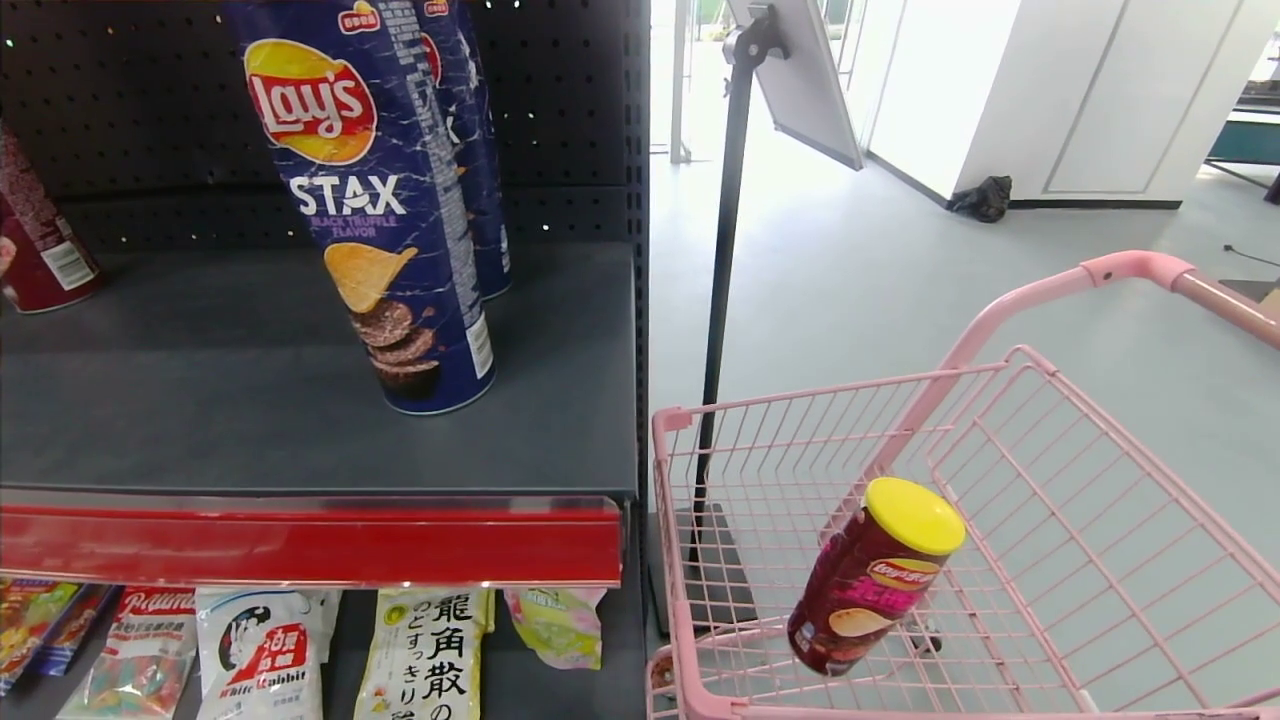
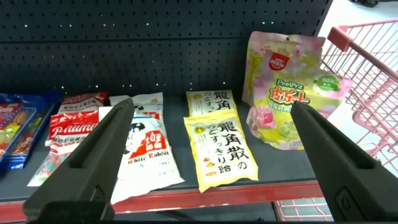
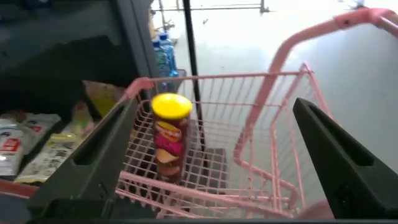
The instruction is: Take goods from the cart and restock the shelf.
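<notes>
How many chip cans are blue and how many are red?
Blue: 2, front blue can and rear blue can on the shelf.
Red: 2, red can on the shelf, yellow-lidded can in the cart.
Total: 4

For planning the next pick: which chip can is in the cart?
The maroon can with the yellow lid, tilted in the pink cart; the blue cans stand on the shelf.

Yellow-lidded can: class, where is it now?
The yellow-lidded can sits inside the pink cart, lower right in the head view, beside the shelf.
</notes>
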Controlling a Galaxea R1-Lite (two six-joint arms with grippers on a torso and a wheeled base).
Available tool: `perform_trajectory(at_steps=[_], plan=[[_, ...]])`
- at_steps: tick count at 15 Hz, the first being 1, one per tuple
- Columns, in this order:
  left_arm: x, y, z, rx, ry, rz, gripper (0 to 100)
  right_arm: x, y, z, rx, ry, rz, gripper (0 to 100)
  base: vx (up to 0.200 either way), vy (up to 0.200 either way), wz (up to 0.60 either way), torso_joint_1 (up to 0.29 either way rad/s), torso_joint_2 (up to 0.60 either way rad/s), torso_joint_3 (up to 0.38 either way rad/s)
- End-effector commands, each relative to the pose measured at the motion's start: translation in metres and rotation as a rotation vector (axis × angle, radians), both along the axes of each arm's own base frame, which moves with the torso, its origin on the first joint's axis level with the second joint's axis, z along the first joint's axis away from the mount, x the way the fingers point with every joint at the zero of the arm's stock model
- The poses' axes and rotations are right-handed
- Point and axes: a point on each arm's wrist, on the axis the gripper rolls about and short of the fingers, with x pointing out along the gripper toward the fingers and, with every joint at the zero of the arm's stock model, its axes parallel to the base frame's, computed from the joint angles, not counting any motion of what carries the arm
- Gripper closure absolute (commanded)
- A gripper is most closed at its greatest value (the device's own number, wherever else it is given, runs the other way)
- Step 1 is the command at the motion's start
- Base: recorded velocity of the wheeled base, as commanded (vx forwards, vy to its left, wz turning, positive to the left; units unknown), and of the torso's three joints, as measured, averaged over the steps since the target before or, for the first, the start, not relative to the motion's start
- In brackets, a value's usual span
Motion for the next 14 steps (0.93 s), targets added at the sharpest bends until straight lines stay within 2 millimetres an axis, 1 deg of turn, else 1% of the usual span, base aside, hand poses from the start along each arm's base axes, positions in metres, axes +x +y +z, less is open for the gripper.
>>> perform_trajectory(at_steps=[1,2,3,4,5,6,7,8,9,10,11,12,14], plan=[[0.0,0.0,0.0,0.0,-0.001,0.001,0,0.083,0.017,0.103,0.023,0.139,0.242,0,0.0,0.0,0.0,0.0,0.0,0.0],[0.0,0.0,0.0,0.0,-0.001,0.001,0,0.102,0.022,0.107,0.018,0.187,0.276,0,0.0,0.0,0.0,0.0,0.0,0.0],[0.0,0.0,0.0,0.0,-0.001,0.001,0,0.139,0.024,0.106,0.002,0.261,0.316,0,0.0,0.0,0.0,0.0,0.0,0.0],[0.0,0.0,0.0,0.0,-0.001,0.001,0,0.168,0.024,0.092,-0.048,0.331,0.372,0,0.0,0.0,0.0,0.0,0.0,0.0],[0.0,0.0,0.0,0.0,-0.001,0.0,0,0.19,0.015,0.075,-0.13,0.365,0.42,0,0.0,0.0,0.0,0.0,0.0,0.0],[0.0,0.0,0.0,0.0,-0.001,0.001,0,0.21,-0.001,0.058,-0.19,0.389,0.455,0,0.0,0.0,0.0,0.0,0.0,0.0],[0.0,0.0,0.0,0.0,-0.001,0.0,0,0.225,-0.013,0.044,-0.239,0.389,0.519,0,0.0,0.0,0.0,0.0,0.0,0.0],[0.0,0.0,0.0,0.0,-0.001,0.001,0,0.234,-0.02,0.034,-0.27,0.385,0.551,0,0.0,0.0,0.0,0.0,0.0,0.0],[0.0,0.0,0.0,0.0,0.001,0.0,0,0.244,-0.026,0.021,-0.259,0.432,0.546,0,0.0,0.0,0.0,0.0,0.0,0.0],[0.0,0.0,0.0,0.0,-0.001,0.001,0,0.249,-0.037,0.01,-0.244,0.467,0.521,0,0.0,0.0,0.0,0.0,0.0,0.0],[0.0,0.0,0.0,0.0,-0.001,0.0,0,0.253,-0.043,0.001,-0.233,0.492,0.517,0,0.0,0.0,0.0,0.0,0.0,0.0],[0.0,0.0,0.0,0.0,-0.001,0.0,0,0.255,-0.045,-0.004,-0.236,0.498,0.531,0,0.0,0.0,0.0,0.0,0.0,0.0],[0.0,0.0,0.0,0.0,-0.001,0.001,0,0.26,-0.045,-0.018,-0.243,0.467,0.634,0,0.0,0.0,0.0,0.0,0.0,0.0]])
